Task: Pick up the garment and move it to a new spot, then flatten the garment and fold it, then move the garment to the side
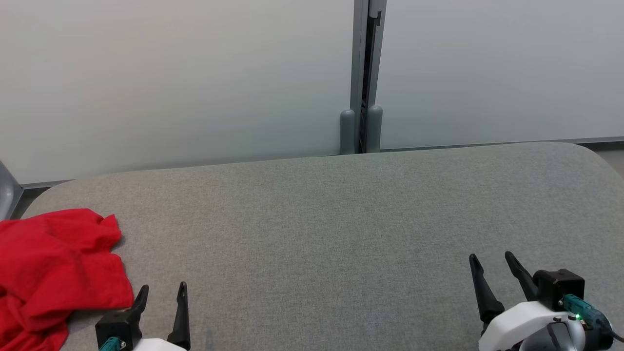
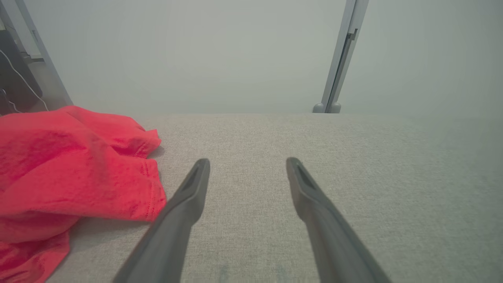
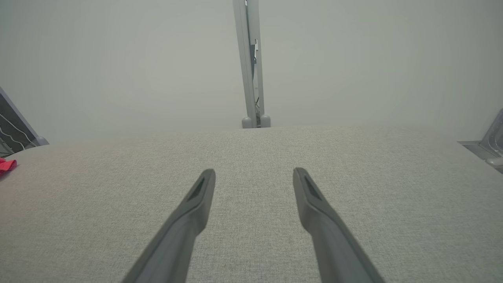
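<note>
In the head view, the red garment is lying crumpled at the near left end of the grey fabric surface, partly running off the picture's left edge. The left gripper is sitting just beside the garment's near right corner, its two fingers standing apart with nothing between them. The right gripper is waiting well apart from the garment at the lower right, its fingers also spread and empty. A grey post is rising behind the surface between pale wall panels. In the left wrist view, the garment is bunching up just left of the spread fingers; whether the cloth is touching the nearer finger cannot be told. In the right wrist view, the spread fingers are pointing over bare fabric, and a small red scrap of the garment is showing at the far left edge.
</note>
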You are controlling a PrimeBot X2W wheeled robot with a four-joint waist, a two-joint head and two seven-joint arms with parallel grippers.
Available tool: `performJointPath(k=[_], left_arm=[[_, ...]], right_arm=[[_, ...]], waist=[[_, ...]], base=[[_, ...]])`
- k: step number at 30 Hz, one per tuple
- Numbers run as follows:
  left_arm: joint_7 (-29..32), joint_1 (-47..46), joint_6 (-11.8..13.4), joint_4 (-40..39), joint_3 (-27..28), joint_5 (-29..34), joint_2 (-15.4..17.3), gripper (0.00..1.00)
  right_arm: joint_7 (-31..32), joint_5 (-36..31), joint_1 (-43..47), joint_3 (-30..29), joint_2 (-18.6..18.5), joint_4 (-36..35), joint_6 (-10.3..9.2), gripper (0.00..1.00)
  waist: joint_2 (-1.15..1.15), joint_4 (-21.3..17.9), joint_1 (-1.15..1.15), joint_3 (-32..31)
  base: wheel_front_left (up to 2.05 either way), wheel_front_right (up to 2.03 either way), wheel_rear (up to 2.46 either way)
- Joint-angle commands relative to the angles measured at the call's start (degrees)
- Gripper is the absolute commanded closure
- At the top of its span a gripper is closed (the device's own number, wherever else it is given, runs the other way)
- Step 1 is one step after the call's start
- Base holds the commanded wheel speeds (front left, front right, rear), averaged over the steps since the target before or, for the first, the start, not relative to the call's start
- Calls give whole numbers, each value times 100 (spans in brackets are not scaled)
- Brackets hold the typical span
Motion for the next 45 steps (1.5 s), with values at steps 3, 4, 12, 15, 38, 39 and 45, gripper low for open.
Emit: performJointPath(k=[3, 4, 12, 15, 38, 39, 45], left_arm=[[-26, 39, 47, -34, -4, 74, 41, 0], [-17, 44, 50, -42, -3, 47, 34, 0], [34, 93, 89, -80, -33, -2, 48, 0], [47, 93, 114, -94, -49, -1, 65, 0], [199, 60, 216, -189, -143, 45, 224, 0], [227, 79, 234, -207, -128, 23, 218, 0], [333, 168, 310, -361, -53, 9, 357, 0]], right_arm=[[-43, -90, 57, 15, -53, 20, 13, 0], [-36, -89, 56, 18, -52, 25, 13, 0], [-21, -9, 56, 36, -51, 39, 13, 0], [-6, -20, 48, 41, -51, 32, 13, 0], [-76, 160, 193, 6, -46, 26, 13, 0], [-75, 192, 195, 8, -47, 38, 13, 0], [-192, 333, 128, 149, -47, 127, 13, 0]], waist=[[0, 1, 0, -21], [0, 0, 0, -24], [0, -10, 0, -45], [0, -10, 0, -46], [0, 1311, 0, -103], [0, 1462, 0, -110], [0, 2267, 0, -135]], base=[[0, 0, 0], [0, 0, 0], [0, 0, 0], [0, 0, 0], [0, 0, 0], [0, 0, 0], [0, 0, 0]])
